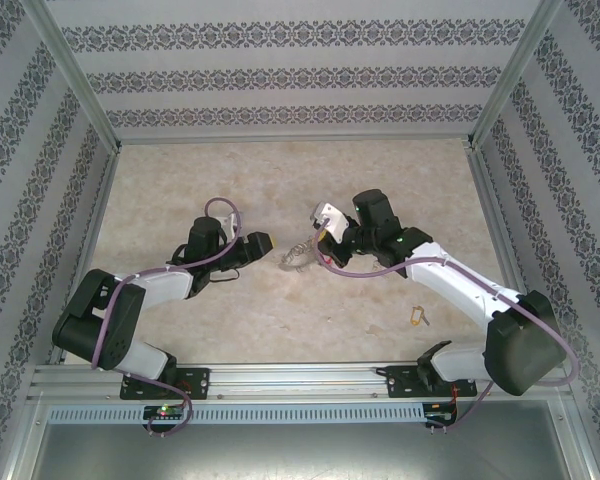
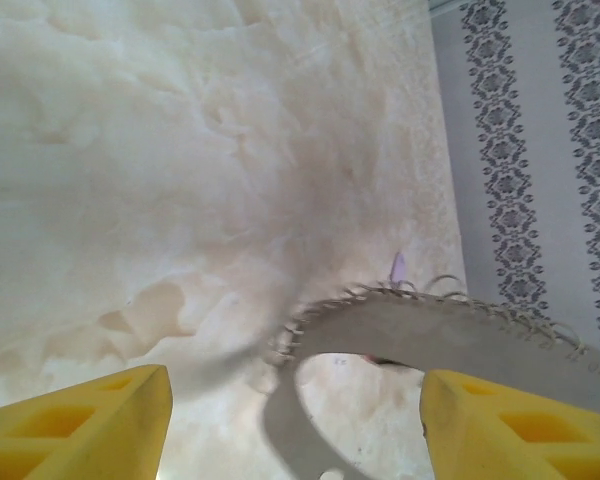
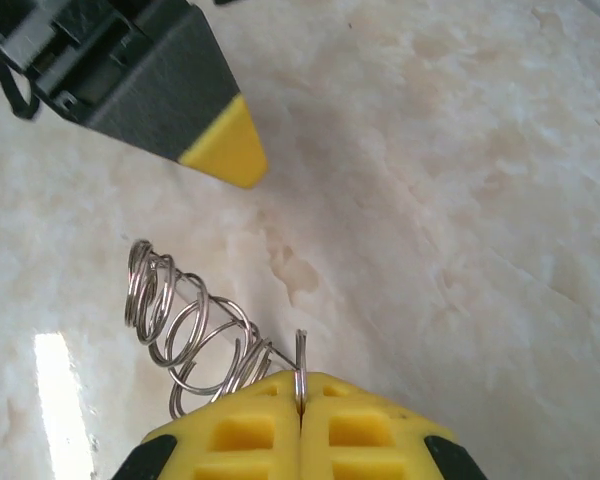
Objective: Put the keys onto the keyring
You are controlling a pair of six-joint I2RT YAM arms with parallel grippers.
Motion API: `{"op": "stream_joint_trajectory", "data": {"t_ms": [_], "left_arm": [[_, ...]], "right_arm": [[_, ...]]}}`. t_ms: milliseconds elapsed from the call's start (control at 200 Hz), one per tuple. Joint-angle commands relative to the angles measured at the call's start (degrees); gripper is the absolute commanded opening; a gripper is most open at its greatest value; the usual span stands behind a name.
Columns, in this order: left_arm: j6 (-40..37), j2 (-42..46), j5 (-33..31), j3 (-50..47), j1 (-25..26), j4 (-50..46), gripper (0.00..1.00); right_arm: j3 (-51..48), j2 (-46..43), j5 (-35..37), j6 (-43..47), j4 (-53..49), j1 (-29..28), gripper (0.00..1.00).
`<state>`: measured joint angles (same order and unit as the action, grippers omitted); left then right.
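Two arms meet over the pale bench (image 1: 280, 180), the keyring (image 1: 298, 258) between them.
Left arm (image 1: 130, 300) reaches in, left jaws standing wide, gripping nothing, the hoop's fringed rim just ahead of them; right arm (image 1: 460, 280) faces it, right jaws pinched shut on the ring's thin wire; and one yellow-tagged key (image 1: 416, 316) lies well apart by the right arm.

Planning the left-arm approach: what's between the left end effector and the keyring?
Bare table, as the top view shows. The left end effector is open and stops just short of the keyring, which the right end effector pinches.
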<state>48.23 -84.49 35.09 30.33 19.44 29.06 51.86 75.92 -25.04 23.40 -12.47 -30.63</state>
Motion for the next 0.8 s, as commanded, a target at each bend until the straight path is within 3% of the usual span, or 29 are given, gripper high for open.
{"op": "stream_joint_trajectory", "data": {"t_ms": [0, 175, 365, 420, 530, 794], "left_arm": [[-4.3, 2.6, -2.5, 0.0, 0.3, -1.8, 0.68], [-10.5, 7.4, -7.0, 1.4, 0.3, -9.8, 0.69], [-14.7, 11.7, -10.8, 2.9, 0.3, -14.0, 0.7], [-16.2, 12.7, -10.5, 3.5, 0.3, -14.4, 0.7], [-19.5, 13.4, -6.5, 4.9, 0.3, -13.2, 0.67], [-31.6, 12.0, 13.6, 5.7, 0.5, -5.0, 0.58]], "right_arm": [[2.9, 0.5, 5.9, 7.8, -3.5, -0.7, 0.0], [1.9, 1.6, 19.7, 19.5, -5.0, -8.4, 0.0], [-1.1, 3.4, 32.3, 25.5, -0.9, -17.6, 0.0], [-1.7, 3.2, 32.4, 24.9, -0.3, -18.8, 0.0], [-1.3, 0.7, 21.5, 20.8, -3.3, -17.3, 0.0], [1.0, -0.8, -23.8, 11.5, -10.7, -3.7, 0.0]]}}
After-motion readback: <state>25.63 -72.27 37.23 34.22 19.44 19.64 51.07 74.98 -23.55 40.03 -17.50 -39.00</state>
